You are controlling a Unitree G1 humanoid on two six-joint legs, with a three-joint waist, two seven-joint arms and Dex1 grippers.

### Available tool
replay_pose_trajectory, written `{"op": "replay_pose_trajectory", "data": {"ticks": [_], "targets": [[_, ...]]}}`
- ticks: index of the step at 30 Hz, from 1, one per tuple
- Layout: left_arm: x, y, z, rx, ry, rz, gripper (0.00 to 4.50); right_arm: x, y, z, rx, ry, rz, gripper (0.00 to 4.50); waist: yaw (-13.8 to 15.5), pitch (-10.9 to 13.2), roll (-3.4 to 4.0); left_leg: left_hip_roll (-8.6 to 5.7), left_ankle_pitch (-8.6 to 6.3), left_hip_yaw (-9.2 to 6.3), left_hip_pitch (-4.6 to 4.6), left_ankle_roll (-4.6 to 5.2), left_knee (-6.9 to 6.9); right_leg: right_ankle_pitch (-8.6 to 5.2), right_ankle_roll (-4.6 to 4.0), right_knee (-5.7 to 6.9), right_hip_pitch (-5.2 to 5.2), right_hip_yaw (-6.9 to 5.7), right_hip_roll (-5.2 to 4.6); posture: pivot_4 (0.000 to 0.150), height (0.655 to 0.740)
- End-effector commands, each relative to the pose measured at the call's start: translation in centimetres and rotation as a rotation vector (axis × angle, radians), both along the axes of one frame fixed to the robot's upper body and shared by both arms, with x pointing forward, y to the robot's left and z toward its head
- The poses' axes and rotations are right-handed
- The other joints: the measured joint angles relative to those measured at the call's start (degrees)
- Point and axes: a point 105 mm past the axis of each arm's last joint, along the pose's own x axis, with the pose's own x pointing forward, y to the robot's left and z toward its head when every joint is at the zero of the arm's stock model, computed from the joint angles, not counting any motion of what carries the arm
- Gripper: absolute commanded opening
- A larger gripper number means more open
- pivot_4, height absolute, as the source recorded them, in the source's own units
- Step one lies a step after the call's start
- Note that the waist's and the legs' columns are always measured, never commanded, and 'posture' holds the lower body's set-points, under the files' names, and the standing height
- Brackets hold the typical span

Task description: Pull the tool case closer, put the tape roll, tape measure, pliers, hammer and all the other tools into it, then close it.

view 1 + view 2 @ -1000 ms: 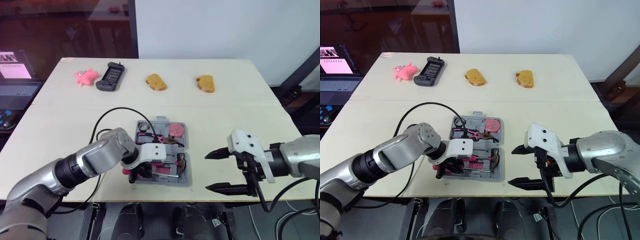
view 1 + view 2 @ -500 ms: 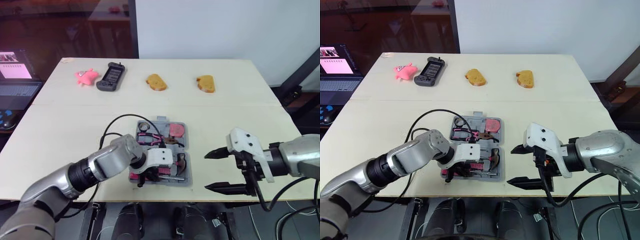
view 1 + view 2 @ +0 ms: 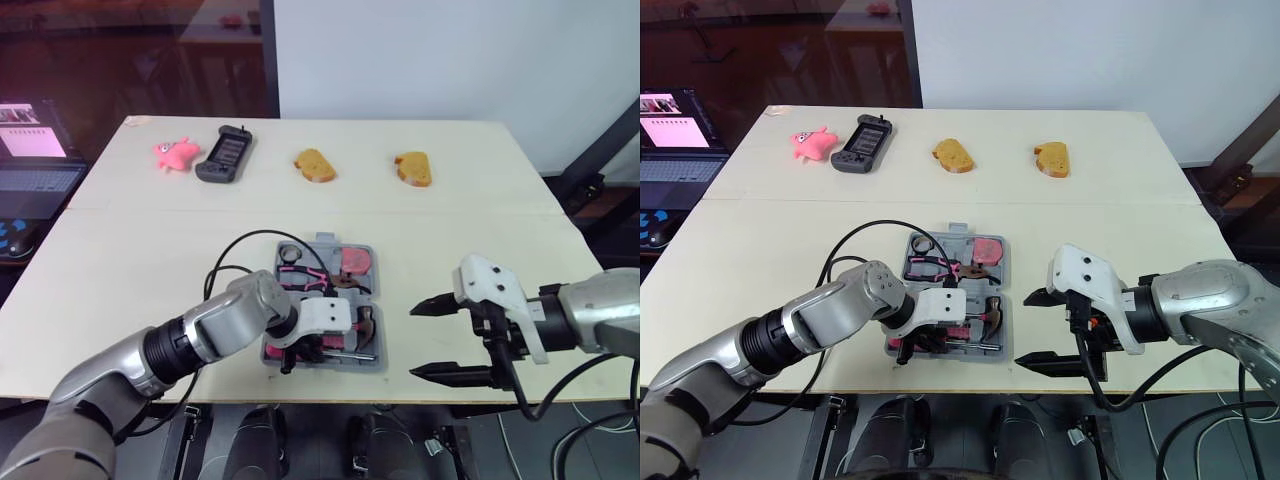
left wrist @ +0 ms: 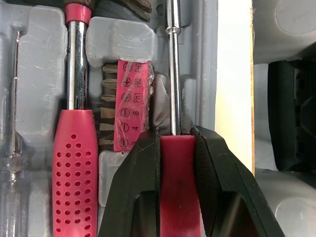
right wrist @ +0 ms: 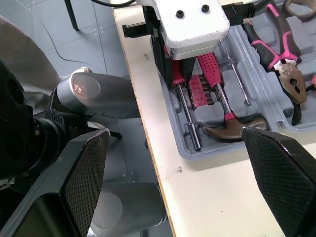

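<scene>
Rightward over the tool case [image 4: 47, 74] we have slid our left gripper [image 4: 175, 132], forearm low; its fingers pinch the red-handled screwdriver [image 4: 173, 74] along the case's near edge. Our right gripper [image 3: 413, 342] hovers alongside, spread wide.

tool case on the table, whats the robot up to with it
The robot is packing the open tool case. Its left gripper is shut on a screwdriver by the pink handle, the shaft lying along the slot at the case's near edge. A hammer and pliers already lie inside. The right gripper hangs open beside the case, holding nothing.
</scene>
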Motion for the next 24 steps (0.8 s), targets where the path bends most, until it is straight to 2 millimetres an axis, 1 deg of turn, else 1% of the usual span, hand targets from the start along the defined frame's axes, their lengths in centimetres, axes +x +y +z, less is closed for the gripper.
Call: {"op": "replay_pose_trajectory", "data": {"ticks": [1, 6, 8, 9, 11, 12, 14, 16, 20, 22, 24], "targets": [[-0.6, -0.7, 0.2, -0.013, 0.009, -0.028, 0.44, 0.0, 0.1, 0.5, -0.017, -0.034, 0.013, 4.50, 0.0, 0.0, 0.00, 0.00, 0.00, 0.00, 0.00, 0.00, 0.00, 0.00, 0.00, 0.00, 0.00, 0.00, 0.00, 0.150, 0.7188], [0.1, -0.5, 0.4, -0.008, -0.022, 0.010, 0.44, 0.1, 0.1, 0.5, -0.017, -0.040, 0.012, 4.50, 0.0, 0.0, 0.00, 0.00, 0.00, 0.00, 0.00, 0.01, 0.01, 0.00, 0.00, 0.00, 0.01, 0.00, 0.00, 0.150, 0.7188], [0.1, -0.6, 0.9, -0.022, -0.015, 0.021, 1.46, 0.1, 0.1, 0.5, -0.017, -0.039, 0.013, 4.50, 0.0, 0.0, 0.00, 0.00, 0.00, 0.00, 0.00, 0.01, 0.01, 0.00, 0.00, 0.00, 0.01, 0.00, 0.00, 0.150, 0.7188], [0.2, -0.6, 1.1, -0.028, -0.015, 0.028, 1.76, 0.2, 0.1, 0.5, -0.017, -0.040, 0.013, 4.50, 0.1, 0.0, 0.01, 0.00, 0.00, 0.00, -0.01, 0.01, 0.02, 0.00, 0.00, 0.00, 0.01, 0.00, 0.00, 0.150, 0.7188], [0.2, -0.5, 1.5, -0.033, -0.019, 0.033, 2.65, 0.2, 0.0, 0.5, -0.017, -0.041, 0.013, 4.50, 0.1, 0.0, 0.01, -0.01, 0.00, 0.00, 0.00, 0.01, 0.02, 0.00, 0.01, 0.00, 0.02, 0.00, -0.01, 0.150, 0.7188], [0.3, -0.3, 2.0, -0.033, -0.025, 0.033, 3.23, 0.2, 0.0, 0.5, -0.017, -0.042, 0.012, 4.50, 0.1, 0.0, 0.01, -0.01, 0.00, 0.00, -0.01, 0.01, 0.03, 0.00, 0.01, 0.00, 0.01, 0.00, -0.01, 0.150, 0.7188], [0.2, 0.2, 3.8, -0.062, -0.030, 0.037, 4.14, 0.3, 0.0, 0.4, -0.014, -0.044, 0.011, 4.50, 0.0, 0.0, 0.00, -0.01, 0.00, -0.01, -0.01, 0.01, 0.03, 0.00, 0.01, 0.00, 0.01, 0.00, -0.01, 0.150, 0.7188], [-0.2, 1.5, 5.1, -0.086, -0.015, 0.051, 4.14, 0.3, 0.2, 0.3, -0.008, -0.046, 0.012, 4.50, -0.3, 0.0, -0.01, 0.01, 0.00, -0.02, -0.01, 0.00, 0.03, 0.01, 0.01, 0.01, -0.01, 0.00, 0.00, 0.150, 0.7188], [-0.8, 2.7, 6.3, -0.142, -0.005, 0.055, 4.14, 0.4, 0.2, 0.3, -0.002, -0.048, 0.015, 4.50, -0.3, 0.0, 0.05, 0.01, 0.00, -0.01, 0.00, 0.00, 0.00, 0.01, 0.04, 0.03, -0.03, 0.01, 0.01, 0.150, 0.7188], [-1.3, 3.3, 7.3, -0.247, 0.009, 0.034, 4.14, 0.4, 0.2, 0.2, -0.001, -0.051, 0.016, 4.50, -0.3, 0.0, 0.05, 0.01, -0.01, 0.00, 0.00, 0.00, 0.01, 0.00, 0.05, 0.03, -0.03, 0.01, 0.01, 0.150, 0.7188], [-1.2, 4.0, 7.9, -0.365, -0.007, 0.038, 4.14, 0.5, 0.3, 0.3, 0.004, -0.059, 0.018, 4.50, -0.4, 0.0, 0.04, 0.02, -0.01, 0.01, 0.00, 0.00, 0.00, 0.00, 0.05, 0.02, -0.04, 0.02, 0.01, 0.150, 0.7188]]}}
